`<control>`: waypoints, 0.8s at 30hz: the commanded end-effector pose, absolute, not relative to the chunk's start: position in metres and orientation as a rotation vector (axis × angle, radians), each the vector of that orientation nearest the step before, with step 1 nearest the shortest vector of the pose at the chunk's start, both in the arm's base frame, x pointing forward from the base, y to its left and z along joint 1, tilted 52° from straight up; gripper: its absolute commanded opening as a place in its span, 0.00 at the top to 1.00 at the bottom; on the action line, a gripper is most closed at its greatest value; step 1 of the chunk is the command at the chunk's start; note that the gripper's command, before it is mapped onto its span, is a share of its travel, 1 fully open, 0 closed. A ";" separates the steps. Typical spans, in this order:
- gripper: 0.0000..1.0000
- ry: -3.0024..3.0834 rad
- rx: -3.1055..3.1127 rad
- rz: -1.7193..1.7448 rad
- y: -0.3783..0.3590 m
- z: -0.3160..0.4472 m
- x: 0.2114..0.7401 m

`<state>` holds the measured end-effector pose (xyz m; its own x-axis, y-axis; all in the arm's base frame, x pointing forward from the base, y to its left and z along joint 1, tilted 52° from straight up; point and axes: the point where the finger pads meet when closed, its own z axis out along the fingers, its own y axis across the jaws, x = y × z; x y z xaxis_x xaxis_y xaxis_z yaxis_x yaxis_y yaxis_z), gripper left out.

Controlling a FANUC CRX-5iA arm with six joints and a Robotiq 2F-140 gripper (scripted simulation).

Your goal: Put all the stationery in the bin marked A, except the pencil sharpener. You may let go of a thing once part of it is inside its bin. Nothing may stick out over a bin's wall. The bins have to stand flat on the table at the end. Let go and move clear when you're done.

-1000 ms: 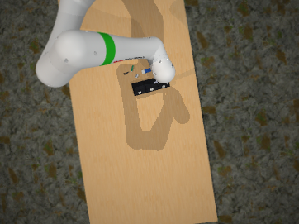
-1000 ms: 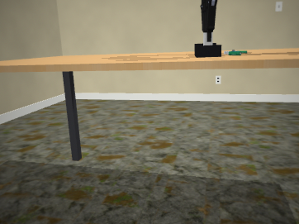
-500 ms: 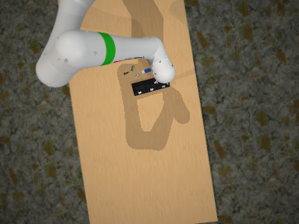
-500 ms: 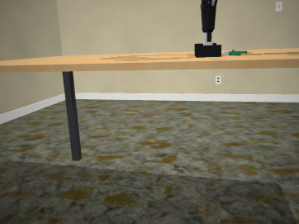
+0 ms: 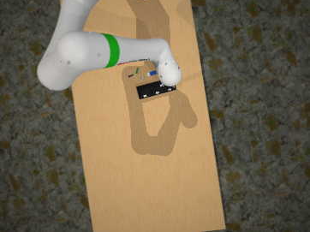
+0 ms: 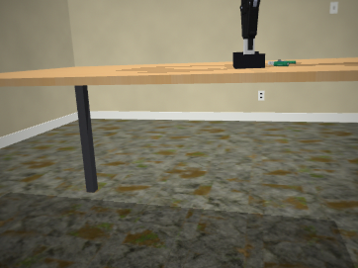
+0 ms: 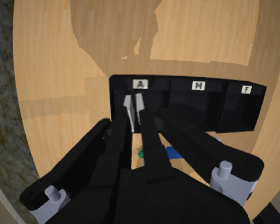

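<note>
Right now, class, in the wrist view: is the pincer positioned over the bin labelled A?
Yes, the pincer hangs over the leftmost bin, whose label reads A.
</note>
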<state>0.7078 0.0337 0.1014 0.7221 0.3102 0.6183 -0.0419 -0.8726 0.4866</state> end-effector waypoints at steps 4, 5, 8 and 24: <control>0.95 0.205 2.451 0.999 0.034 0.101 0.708; 0.95 0.205 2.451 0.999 0.034 0.101 0.708; 0.95 0.205 2.451 0.999 0.034 0.101 0.708; 0.95 0.205 2.451 0.999 0.041 0.114 0.694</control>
